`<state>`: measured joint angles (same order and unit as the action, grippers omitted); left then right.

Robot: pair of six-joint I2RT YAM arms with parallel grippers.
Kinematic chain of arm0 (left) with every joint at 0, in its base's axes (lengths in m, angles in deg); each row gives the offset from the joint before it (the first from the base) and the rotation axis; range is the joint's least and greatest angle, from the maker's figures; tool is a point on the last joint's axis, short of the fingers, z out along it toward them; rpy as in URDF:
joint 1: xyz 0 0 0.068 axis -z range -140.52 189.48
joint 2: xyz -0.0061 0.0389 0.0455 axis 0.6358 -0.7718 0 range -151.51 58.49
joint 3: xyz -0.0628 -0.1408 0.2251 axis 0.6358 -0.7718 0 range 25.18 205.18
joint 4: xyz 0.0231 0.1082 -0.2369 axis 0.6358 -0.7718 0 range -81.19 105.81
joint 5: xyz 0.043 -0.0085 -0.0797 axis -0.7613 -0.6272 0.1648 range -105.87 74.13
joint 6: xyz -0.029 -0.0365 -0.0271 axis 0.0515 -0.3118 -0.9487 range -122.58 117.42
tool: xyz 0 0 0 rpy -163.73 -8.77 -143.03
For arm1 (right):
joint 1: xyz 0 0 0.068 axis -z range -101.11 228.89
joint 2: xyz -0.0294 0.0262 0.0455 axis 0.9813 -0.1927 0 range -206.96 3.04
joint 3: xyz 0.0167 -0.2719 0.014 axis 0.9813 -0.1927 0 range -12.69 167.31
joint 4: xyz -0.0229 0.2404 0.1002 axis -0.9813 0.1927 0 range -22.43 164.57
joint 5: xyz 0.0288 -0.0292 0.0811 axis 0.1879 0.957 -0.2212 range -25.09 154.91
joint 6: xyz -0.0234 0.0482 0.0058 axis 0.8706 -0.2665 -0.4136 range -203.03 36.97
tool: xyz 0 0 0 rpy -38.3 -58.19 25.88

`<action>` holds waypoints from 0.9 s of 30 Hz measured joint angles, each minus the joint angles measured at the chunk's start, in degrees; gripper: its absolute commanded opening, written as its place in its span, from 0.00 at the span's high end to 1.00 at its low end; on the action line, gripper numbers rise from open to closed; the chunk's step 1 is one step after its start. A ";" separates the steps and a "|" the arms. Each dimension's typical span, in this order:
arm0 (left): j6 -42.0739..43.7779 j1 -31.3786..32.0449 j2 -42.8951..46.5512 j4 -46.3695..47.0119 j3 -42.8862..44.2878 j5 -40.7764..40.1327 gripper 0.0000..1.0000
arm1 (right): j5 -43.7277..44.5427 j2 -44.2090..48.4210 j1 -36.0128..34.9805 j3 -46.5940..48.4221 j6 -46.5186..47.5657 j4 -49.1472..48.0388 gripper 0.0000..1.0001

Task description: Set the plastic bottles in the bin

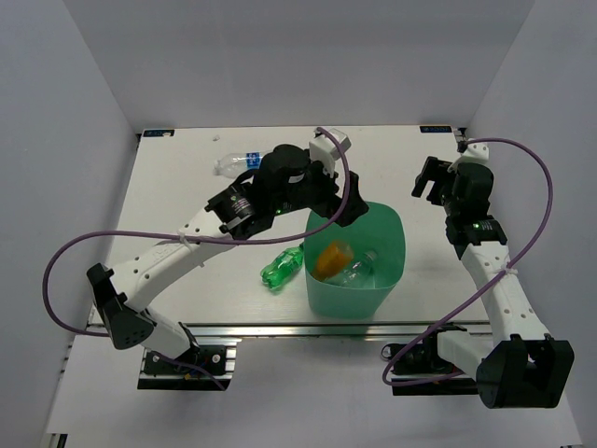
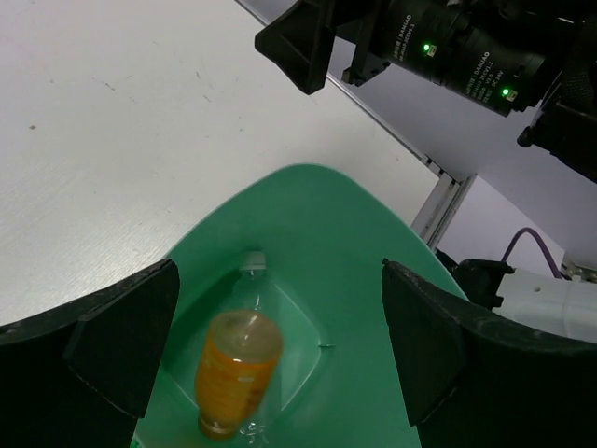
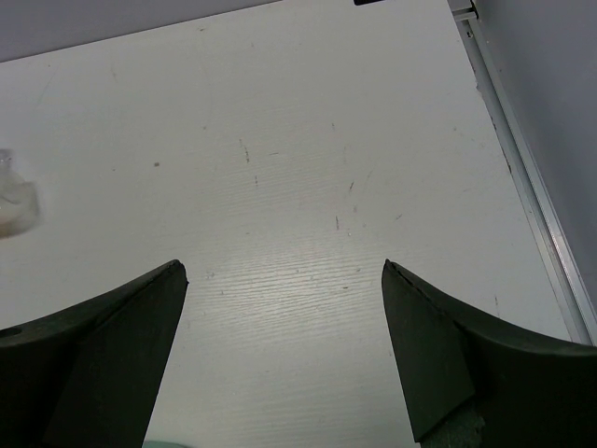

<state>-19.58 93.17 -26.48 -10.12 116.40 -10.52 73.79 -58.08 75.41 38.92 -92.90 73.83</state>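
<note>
The mint-green bin (image 1: 384, 233) stands at the table's front middle. In it lie an orange bottle (image 1: 331, 259) and a clear bottle (image 1: 360, 268). My left gripper (image 1: 352, 209) hangs open and empty over the bin's far left rim. In the left wrist view the left gripper (image 2: 280, 271) looks down at the blurred orange bottle (image 2: 238, 373) lying over the clear bottle (image 2: 252, 269) in the bin (image 2: 373, 317). A green bottle (image 1: 282, 268) lies on the table just left of the bin. A clear blue-labelled bottle (image 1: 233, 164) lies at the far left. My right gripper (image 1: 428, 178) is open and empty, right of the bin.
The right wrist view shows the right gripper (image 3: 283, 266) above bare white table (image 3: 308, 140), with a clear bottle (image 3: 14, 201) at its left edge and the table's metal edge rail (image 3: 522, 177) at the right. The right arm (image 2: 438, 47) shows beyond the bin.
</note>
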 measured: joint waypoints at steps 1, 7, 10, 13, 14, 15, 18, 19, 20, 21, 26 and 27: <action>0.09 0.07 0.00 -0.11 0.00 -0.11 0.02 | -0.02 0.00 0.00 0.00 0.02 0.00 0.11; 1.70 0.09 0.09 -1.14 0.00 -7.98 0.02 | 0.00 0.00 0.00 0.00 0.02 0.00 0.11; 2.36 -0.63 0.24 -1.95 0.00 -14.82 0.02 | 0.04 -0.04 0.00 0.00 0.02 0.09 0.11; 1.55 -5.07 1.51 -1.88 -1.25 -16.87 0.02 | 0.04 -0.31 0.00 0.00 0.02 0.57 0.11; 0.98 -7.48 2.43 -1.38 -2.56 -16.92 0.02 | 0.07 -0.44 0.00 0.00 0.02 0.72 0.11; 0.35 -10.43 3.58 -1.14 -4.28 -17.03 0.02 | 0.07 -0.57 0.00 0.00 0.02 0.92 0.11; -1.05 -17.49 7.56 0.59 -11.87 -18.40 0.02 | 0.04 -1.07 0.00 0.00 0.02 1.05 0.11; -1.40 -18.62 8.85 1.14 -14.82 -18.75 0.02 | 0.04 -1.16 0.00 0.00 0.02 1.09 0.11; -1.75 -18.99 9.92 1.57 -17.40 -18.93 0.02 | 0.04 -1.25 0.00 0.00 0.02 1.22 0.11; -2.05 -19.04 10.82 1.66 -19.87 -18.88 0.02 | 0.00 -1.27 0.00 0.00 0.02 1.33 0.11; -2.97 -19.76 12.09 3.82 -30.86 -14.45 0.02 | -0.31 -1.40 0.00 0.00 0.02 1.33 0.11; -3.06 -19.89 12.09 4.59 -32.81 -13.07 0.02 | -0.48 -1.53 0.00 0.02 0.00 1.33 0.11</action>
<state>-22.64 73.28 -14.39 -5.53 83.60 -23.59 73.31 -59.61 75.41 38.94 -92.90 75.16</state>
